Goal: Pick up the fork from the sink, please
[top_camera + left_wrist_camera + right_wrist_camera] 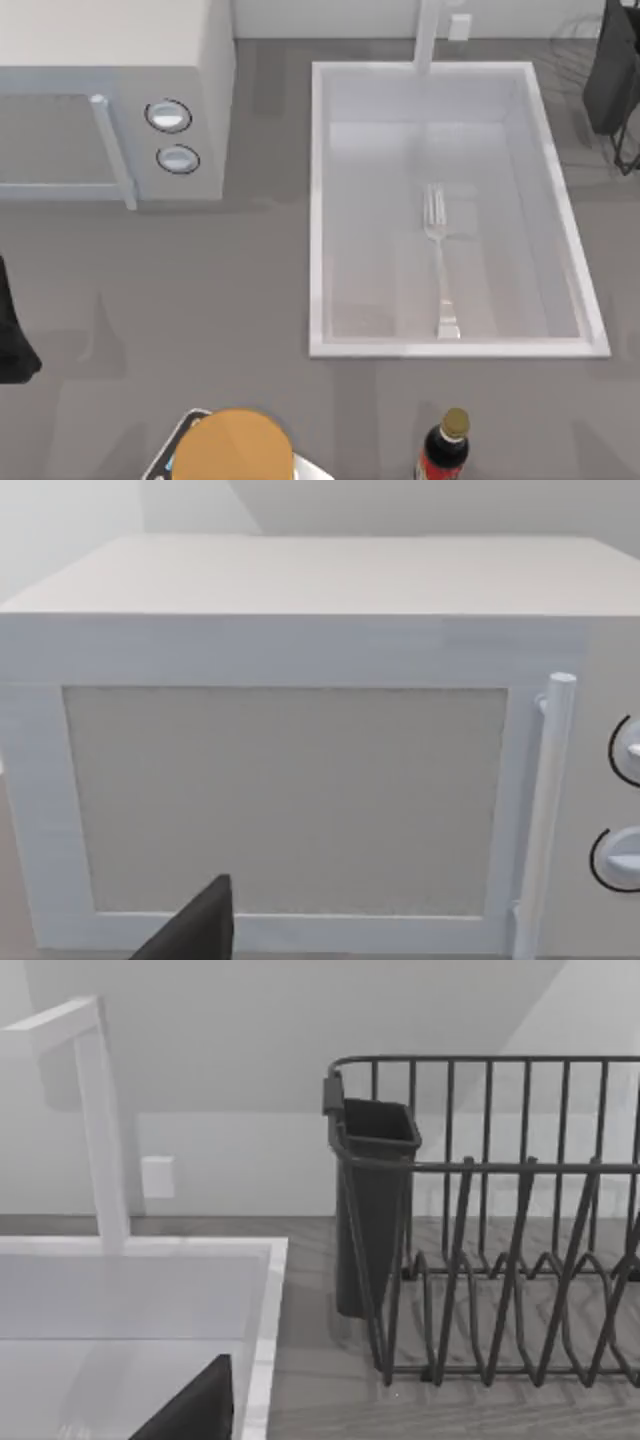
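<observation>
The fork (pixel 438 262) lies flat on the floor of the sink (pixel 318 210), right of the basin's middle. Its tines point to the back and its handle end is near the front wall. The sink is a large pale basin with a raised white rim (pixel 262 1340). My left arm (pixel 12 335) is parked at the table's left edge, far from the sink. A dark part of my left gripper (pixel 195 930) faces the microwave door. My right gripper (pixel 195 1405) is out of the top view, off to the right.
A white microwave (pixel 110 110) with two round knobs stands at the back left. A white faucet (pixel 428 35) rises behind the sink. A dark wire dish rack (pixel 500 1250) with a cup sits at the sink's right. A dark bottle (pixel 445 450) and an orange round object (pixel 235 445) stand at the front edge.
</observation>
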